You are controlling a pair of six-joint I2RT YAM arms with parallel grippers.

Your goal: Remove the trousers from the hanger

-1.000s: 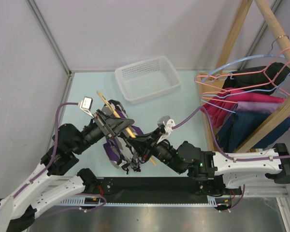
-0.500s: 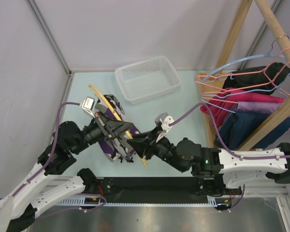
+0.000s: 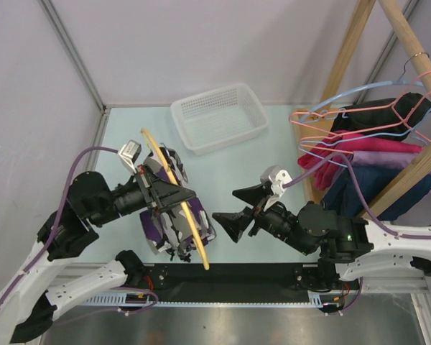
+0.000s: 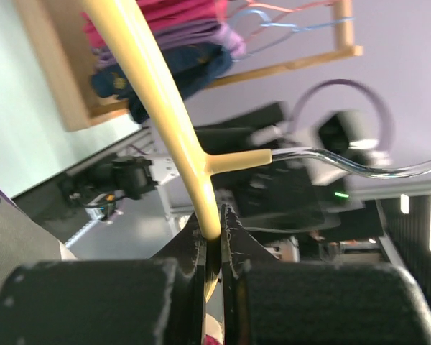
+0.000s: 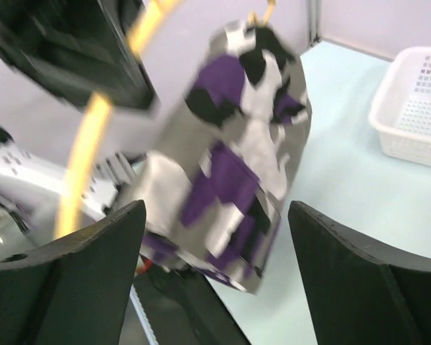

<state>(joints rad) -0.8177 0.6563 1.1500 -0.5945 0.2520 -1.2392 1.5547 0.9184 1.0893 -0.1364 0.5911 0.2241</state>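
Surface: pale green table (image 3: 273, 162) between lilac walls, with a white basket (image 3: 208, 94) at 12 o'clock and a wooden rack (image 3: 350, 44) of other clothes at 3 o'clock.
Hanger: the yellow hanger (image 3: 189, 221) is lifted clear of the table at about 8 o'clock, one arm pointing to 11 and the other to 5.
Left gripper: the left gripper (image 4: 214, 231) is clenched on the hanger's bar just below where the grey hook (image 4: 345, 162) branches off. Gripping by the neck likely keeps both arms free for the cloth to slide along.
Trousers: the trousers (image 5: 237, 165) hang off the hanger in a loose bunch, not yet off it. How they are caught on the bar is hidden.
Right gripper: the right gripper (image 3: 234, 208) is spread wide and holds nothing, at 3 o'clock of the trousers and just apart from them, its mouth facing the cloth.
Step in hand: judged as lining up a pinch on the hanging cloth, then a pull toward 3 o'clock while the left side stays braced.
Risk: a shallow bite may slip off the soft fabric, or cloth could snag on the hanger's arm.
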